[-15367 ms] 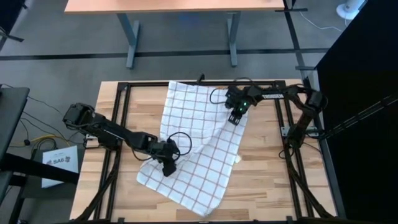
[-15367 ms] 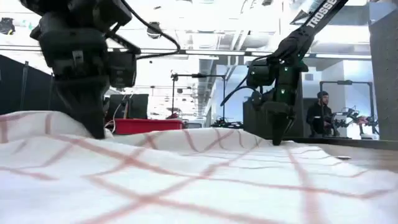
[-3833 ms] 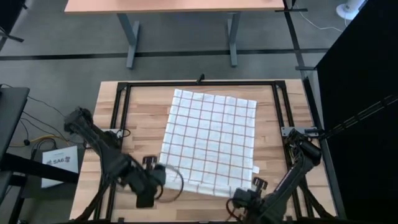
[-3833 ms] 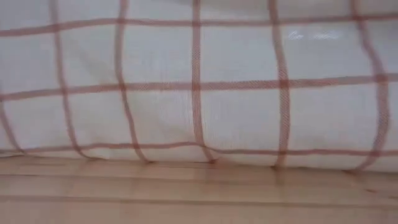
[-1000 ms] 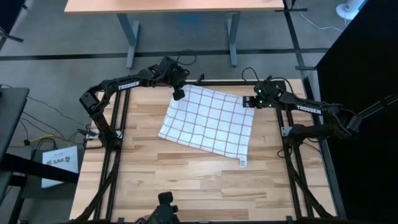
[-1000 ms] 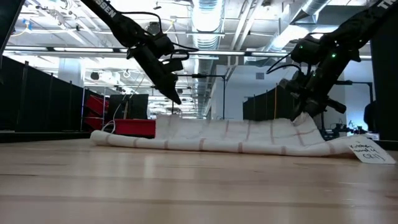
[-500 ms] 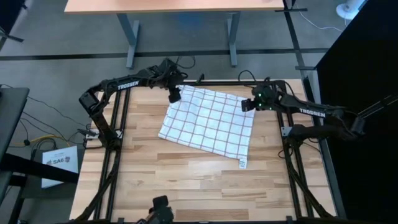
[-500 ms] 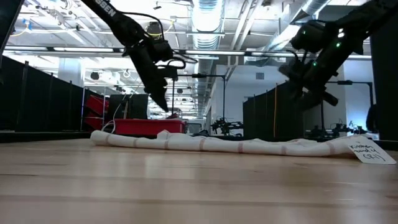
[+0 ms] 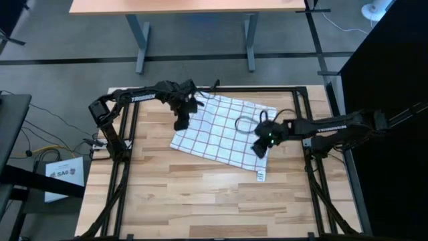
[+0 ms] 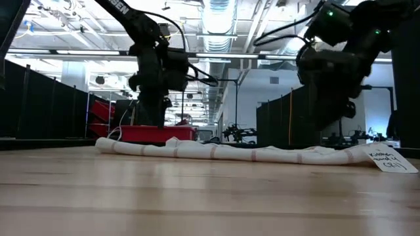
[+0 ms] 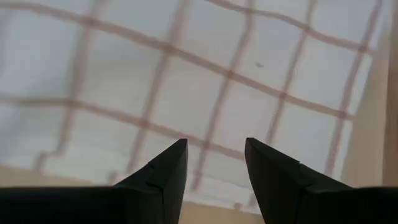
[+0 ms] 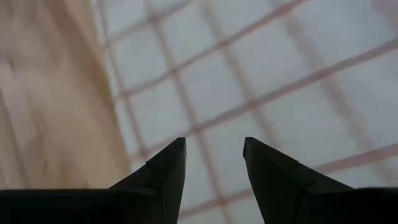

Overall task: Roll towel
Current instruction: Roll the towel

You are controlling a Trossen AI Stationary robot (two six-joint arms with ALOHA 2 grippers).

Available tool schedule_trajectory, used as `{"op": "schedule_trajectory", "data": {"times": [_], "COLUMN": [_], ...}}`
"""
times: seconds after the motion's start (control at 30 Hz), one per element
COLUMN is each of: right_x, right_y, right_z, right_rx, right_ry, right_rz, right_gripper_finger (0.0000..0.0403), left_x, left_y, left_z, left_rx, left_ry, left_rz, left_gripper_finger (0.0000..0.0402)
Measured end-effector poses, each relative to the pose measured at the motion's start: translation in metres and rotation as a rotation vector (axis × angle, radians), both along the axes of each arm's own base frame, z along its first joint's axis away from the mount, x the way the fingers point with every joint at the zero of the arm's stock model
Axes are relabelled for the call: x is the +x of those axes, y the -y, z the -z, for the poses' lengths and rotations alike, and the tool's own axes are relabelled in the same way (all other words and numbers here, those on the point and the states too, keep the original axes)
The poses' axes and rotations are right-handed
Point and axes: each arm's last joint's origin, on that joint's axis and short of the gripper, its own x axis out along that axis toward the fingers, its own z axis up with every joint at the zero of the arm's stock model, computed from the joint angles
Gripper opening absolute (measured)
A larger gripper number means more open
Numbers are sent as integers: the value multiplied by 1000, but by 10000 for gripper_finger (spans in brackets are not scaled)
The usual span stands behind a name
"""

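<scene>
1. Towel (image 9: pixel 224 130) lies folded and flat on the far half of the table (image 9: pixel 200 201), white tag at its near right corner.
2. Left gripper (image 9: pixel 179 124) hangs above the towel's left edge, jaws spread, nothing between them.
3. Right gripper (image 9: pixel 259 148) hangs above the towel's right edge near the tag, jaws spread, empty.
</scene>
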Motion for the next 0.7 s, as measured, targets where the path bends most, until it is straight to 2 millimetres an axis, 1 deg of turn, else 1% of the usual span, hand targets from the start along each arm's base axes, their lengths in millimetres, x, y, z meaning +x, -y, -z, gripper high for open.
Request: {"op": "schedule_trajectory", "data": {"times": [0.1, 0.17, 0.23, 0.33, 0.47, 0.57, 0.7], "right_x": [4, 6, 10, 11, 13, 12, 9], "right_y": [-12, -17, -22, -31, -43, -52, -62], "right_z": [13, 23, 30, 40, 47, 48, 47], "right_rx": [14, 22, 21, 24, 6, 1, -2], "right_ry": [-78, -132, -159, -206, -242, -250, -248], "right_rz": [-45, -56, -76, -106, -154, -192, -240], "right_gripper_finger": [150, 150, 150, 150, 150, 150, 150], "left_x": [9, 9, 5, -4, -17, -24, -25], "left_y": [10, 16, 23, 33, 51, 68, 98], "left_z": [17, 36, 56, 68, 72, 68, 61], "left_rx": [10, 4, -21, -62, -92, -105, -102], "left_ry": [-54, -130, -216, -289, -335, -342, -329], "left_rz": [15, 9, -20, -66, -125, -189, -257], "left_gripper_finger": [147, 147, 146, 146, 146, 146, 146]}}
